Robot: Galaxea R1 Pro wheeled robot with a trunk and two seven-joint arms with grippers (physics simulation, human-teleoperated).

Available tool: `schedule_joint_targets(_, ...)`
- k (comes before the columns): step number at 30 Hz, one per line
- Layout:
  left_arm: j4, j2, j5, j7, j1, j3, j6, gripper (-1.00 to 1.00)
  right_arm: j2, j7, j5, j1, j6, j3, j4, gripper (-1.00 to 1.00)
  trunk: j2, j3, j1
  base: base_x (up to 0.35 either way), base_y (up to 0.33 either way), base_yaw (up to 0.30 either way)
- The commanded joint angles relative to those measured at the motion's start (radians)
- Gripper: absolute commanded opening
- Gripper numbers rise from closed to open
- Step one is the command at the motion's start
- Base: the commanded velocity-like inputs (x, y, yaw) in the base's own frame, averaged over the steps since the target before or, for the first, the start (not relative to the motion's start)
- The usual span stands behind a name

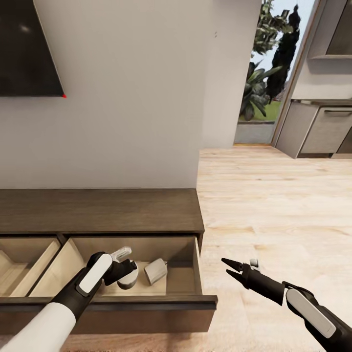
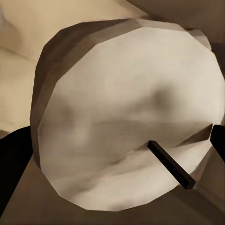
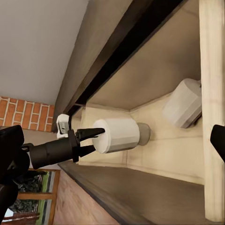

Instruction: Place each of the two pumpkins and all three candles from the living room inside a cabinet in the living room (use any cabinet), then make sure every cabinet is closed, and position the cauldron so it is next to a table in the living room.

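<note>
The dark wood cabinet (image 1: 98, 210) has its drawer (image 1: 198, 266) pulled out, pale boards inside. The left gripper (image 1: 128, 274) reaches into it, clamped around a stubby grey-white candle (image 1: 128, 281). A second candle (image 1: 155, 270) lies tipped over just beside it on the drawer floor. Up close, the left wrist view shows the held candle's flat faceted top (image 2: 126, 117) and dark wick (image 2: 171, 164). The right gripper (image 1: 231, 270) hovers over the plank floor (image 1: 274, 205) beside the drawer, its pointed black fingers slightly apart, holding nothing. The right wrist view catches the grip side-on.
</note>
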Motion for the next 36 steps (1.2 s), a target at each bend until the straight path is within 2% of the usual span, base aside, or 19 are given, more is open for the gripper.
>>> schedule_joint_targets(1, -0.002, 0.001, 0.01, 0.011, -0.001, -0.004, -0.002, -1.0, -0.001, 0.0, -0.009, -0.001, 0.004, 0.003, 0.0, 1.0, -0.001, -0.005, 0.0, 0.0, 0.0, 0.0)
schedule_joint_targets(7, -0.002, 0.001, 0.01, 0.011, -0.001, -0.004, -0.002, -1.0, -0.002, -0.001, -0.009, -0.001, 0.004, 0.003, 0.0, 1.0, -0.001, -0.009, 0.001, 0.0, 0.0, 0.0)
schedule_joint_targets(12, -0.003, 0.001, 0.01, 0.011, -0.001, -0.004, -0.002, -1.0, -0.002, -0.001, -0.009, -0.001, 0.004, 0.003, 0.0, 1.0, -0.002, -0.028, 0.003, 0.0, 0.0, 0.0)
schedule_joint_targets(22, -0.004, 0.001, 0.01, 0.005, -0.001, -0.004, 0.0, -1.0, -0.001, -0.001, -0.009, -0.001, 0.004, 0.003, 0.0, 1.0, -0.002, -0.028, 0.003, 0.006, 0.0, 0.0)
schedule_joint_targets(36, -0.006, 0.0, 0.01, 0.005, -0.001, -0.018, 0.0, -1.0, -0.002, -0.001, -0.009, -0.001, 0.004, 0.003, 0.001, 1.0, -0.002, -0.028, 0.003, 0.104, -0.002, 0.0)
